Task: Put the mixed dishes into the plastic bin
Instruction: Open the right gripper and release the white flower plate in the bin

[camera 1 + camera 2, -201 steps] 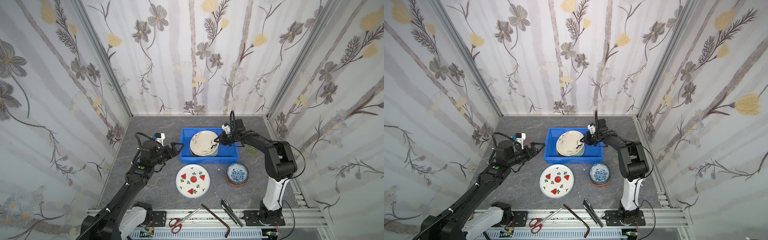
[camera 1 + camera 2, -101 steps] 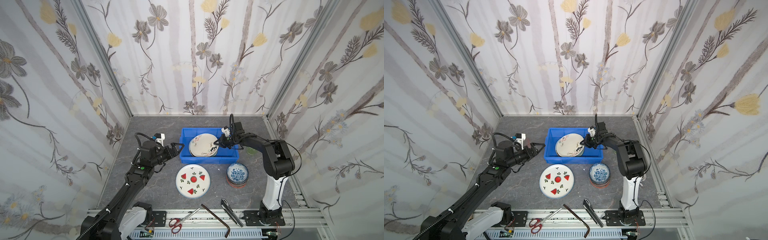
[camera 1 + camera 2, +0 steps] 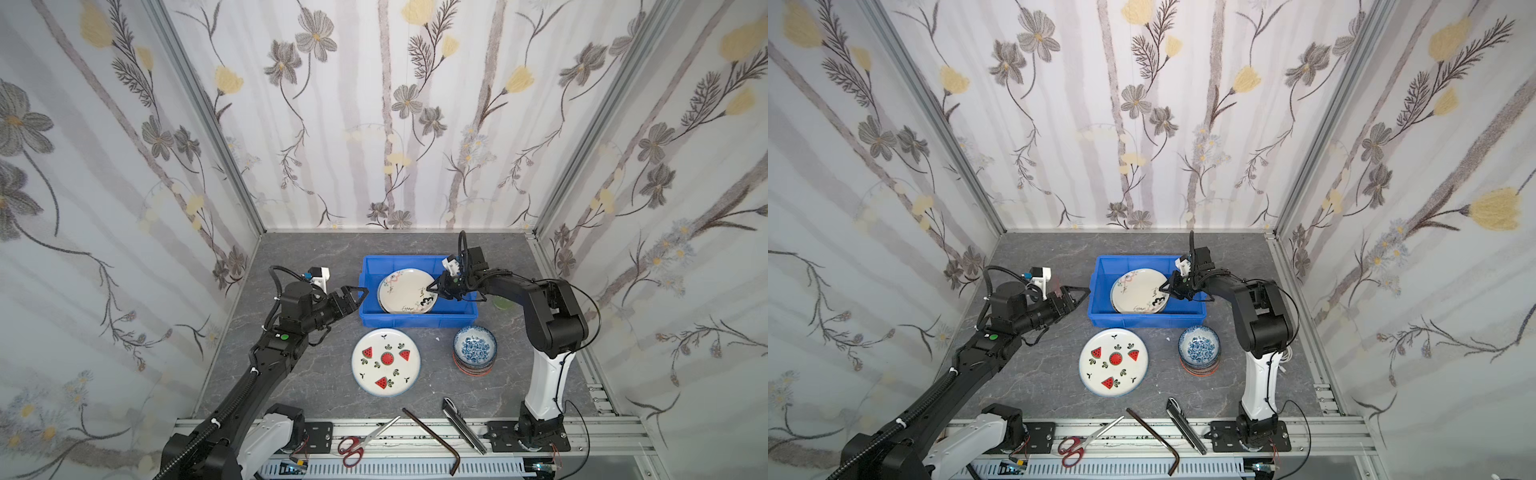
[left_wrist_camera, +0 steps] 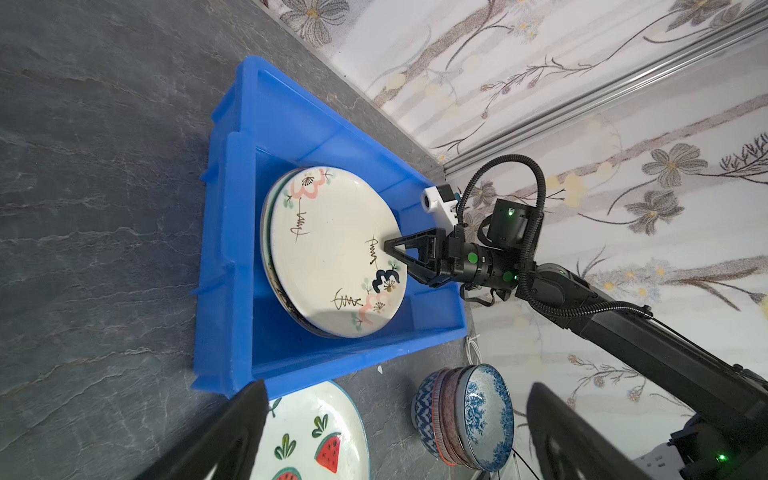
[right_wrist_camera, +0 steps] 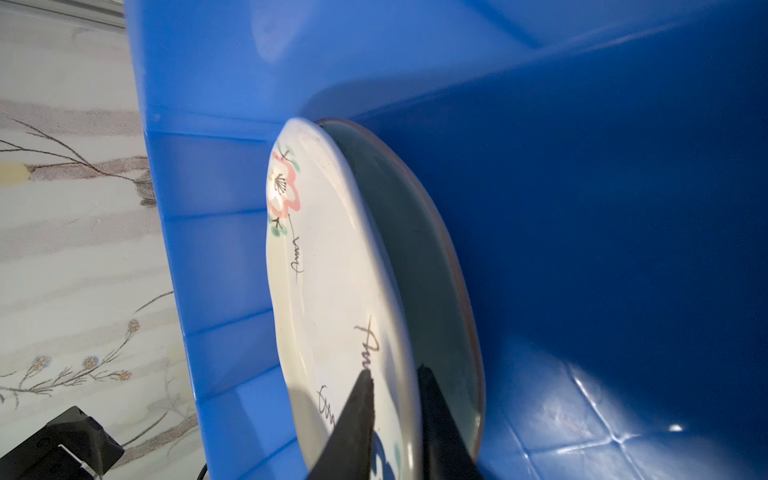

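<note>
The white scribbled plate has come down. Half a second ago I had it slightly tilted inside the blue plastic bin; now it lies nearly flat there, stacked on the mint-green plate, whose rim peeks out beneath it. My right gripper sits at the plate's edge on the bin's right side, one finger over the painted face and one under the rim. From the wrist view I cannot tell whether they pinch the rim or have just let go. I judge this plate delivered, so the release and a clean pull-back are what remain here. My left gripper hangs just outside the bin's left wall, fingers spread wide with nothing between them. In front of the bin, the watermelon plate and a stack of small bowls topped by the blue floral bowl wait on the counter, a grey marbled slab. Flowered wallpaper panels close in the bin's far side and both flanks
</note>
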Tool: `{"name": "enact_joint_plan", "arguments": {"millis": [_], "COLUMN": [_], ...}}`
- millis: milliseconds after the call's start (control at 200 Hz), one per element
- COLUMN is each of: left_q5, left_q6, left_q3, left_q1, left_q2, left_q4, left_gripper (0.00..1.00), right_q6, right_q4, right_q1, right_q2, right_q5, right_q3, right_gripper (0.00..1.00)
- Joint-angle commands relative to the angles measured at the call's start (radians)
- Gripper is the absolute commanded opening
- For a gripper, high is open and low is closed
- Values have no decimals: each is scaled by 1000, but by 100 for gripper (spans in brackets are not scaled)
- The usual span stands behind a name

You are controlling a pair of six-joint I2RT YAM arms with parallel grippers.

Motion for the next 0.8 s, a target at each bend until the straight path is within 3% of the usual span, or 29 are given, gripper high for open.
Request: {"name": "enact_joint_plan", "arguments": {"millis": [0,375,794], "left_q5": [-2,-3,-6], "left_q6": [9,14,15], "left_q3": [0,2,-9], "left_q1": [2,2,2], "left_q2": [-1,6,5], "left_q4": [5,5,5], "left_gripper": [100,100,100], "right_q6": [-8,-50,-88], "right_q4": [37,-21,-72], "right_q1": [1,1,2], "right_q2": [1,-11,-30], "right_q5": [13,86,157], "right_q3": [1,17,30], "right_gripper": [25,36,41]}}
